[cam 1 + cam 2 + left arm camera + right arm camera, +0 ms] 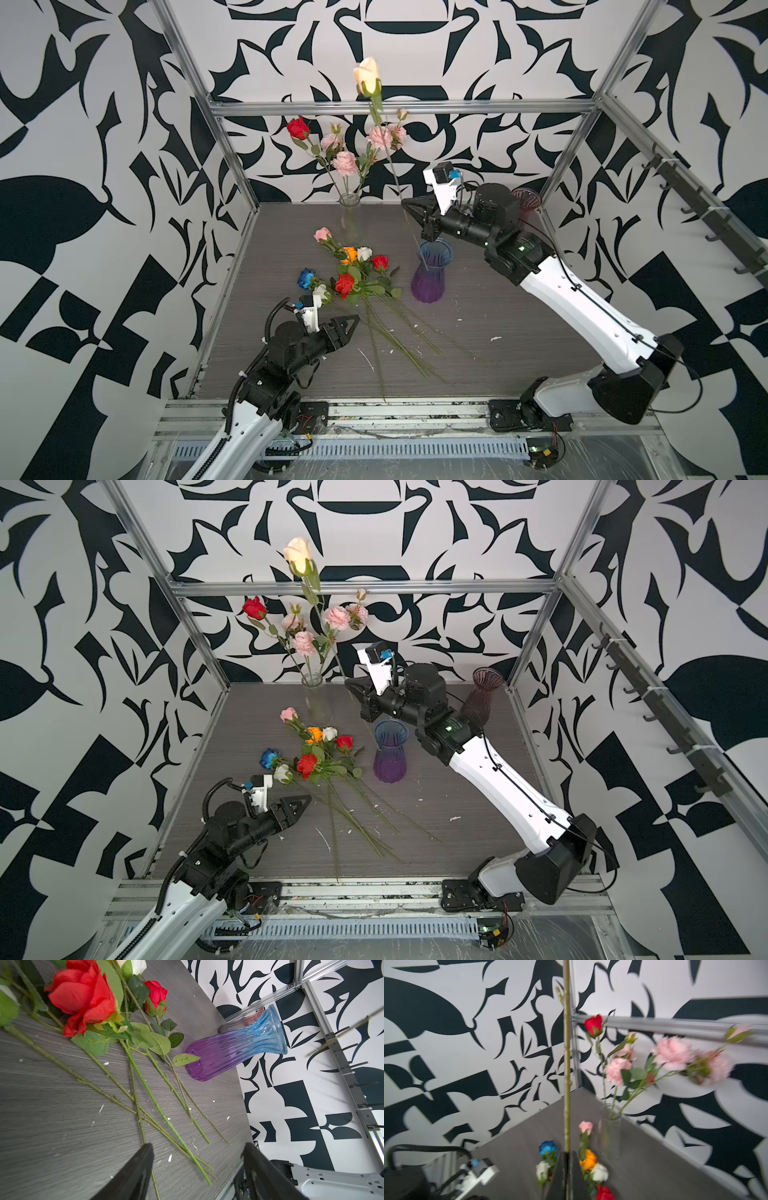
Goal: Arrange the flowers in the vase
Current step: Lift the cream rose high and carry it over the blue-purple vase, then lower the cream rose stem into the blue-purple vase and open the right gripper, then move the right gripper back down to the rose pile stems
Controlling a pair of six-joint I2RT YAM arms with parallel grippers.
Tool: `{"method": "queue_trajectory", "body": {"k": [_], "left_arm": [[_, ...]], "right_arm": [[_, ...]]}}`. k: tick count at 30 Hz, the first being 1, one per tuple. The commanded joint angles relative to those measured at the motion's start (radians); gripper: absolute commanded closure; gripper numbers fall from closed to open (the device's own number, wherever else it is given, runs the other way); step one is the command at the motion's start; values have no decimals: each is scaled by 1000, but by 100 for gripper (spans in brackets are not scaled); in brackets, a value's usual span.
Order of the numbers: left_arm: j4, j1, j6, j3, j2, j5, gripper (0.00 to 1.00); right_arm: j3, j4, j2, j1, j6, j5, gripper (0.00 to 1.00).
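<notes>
Right jaws clamped on peach rose (367, 75) stem, tip possibly inside blue-purple vase (428, 286); left jaws apart, beside loose flowers (344, 284).

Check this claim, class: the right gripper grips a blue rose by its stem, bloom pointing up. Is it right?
No: the held rose is cream, not blue, as both top views show. The right gripper does grip its stem, bloom pointing up.

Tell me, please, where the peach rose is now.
In both top views the peach rose has its bloom left of centre, stem pinched by the right gripper, near the blue-purple vase.
</notes>
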Motion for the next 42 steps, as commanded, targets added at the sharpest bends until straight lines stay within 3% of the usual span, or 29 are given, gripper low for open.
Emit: {"method": "queue_trajectory", "body": {"k": [1, 5, 14, 21, 22, 24, 26, 37, 40, 42], "left_arm": [[-14, 5, -1, -17, -22, -1, 27], [-21, 5, 0, -18, -35, -8, 27], [-22, 6, 1, -17, -30, -5, 27], [-15, 6, 1, -15, -20, -3, 27], [-15, 6, 0, -15, -20, -3, 27], [-15, 6, 1, -17, -21, -2, 27], [-15, 6, -2, -18, -23, -3, 27], [-2, 6, -2, -17, -9, 2, 27], [-2, 6, -4, -20, -16, 0, 27], [-4, 6, -5, -21, -21, 1, 27]], "right_arm": [[-15, 200, 15, -71, -98, 38, 100], [-104, 369, 30, -123, -55, -16, 100], [-253, 494, 16, -150, 85, 21, 100], [-392, 515, -63, -150, 94, 27, 100], [-411, 515, -76, -150, 91, 27, 94], [-452, 519, -112, -151, 86, 37, 38], [-492, 532, -146, -150, 89, 52, 23], [-564, 421, -288, -144, 76, -12, 20], [-551, 334, -304, -76, 38, -11, 22], [-526, 230, -308, 27, -57, 50, 22]]}}
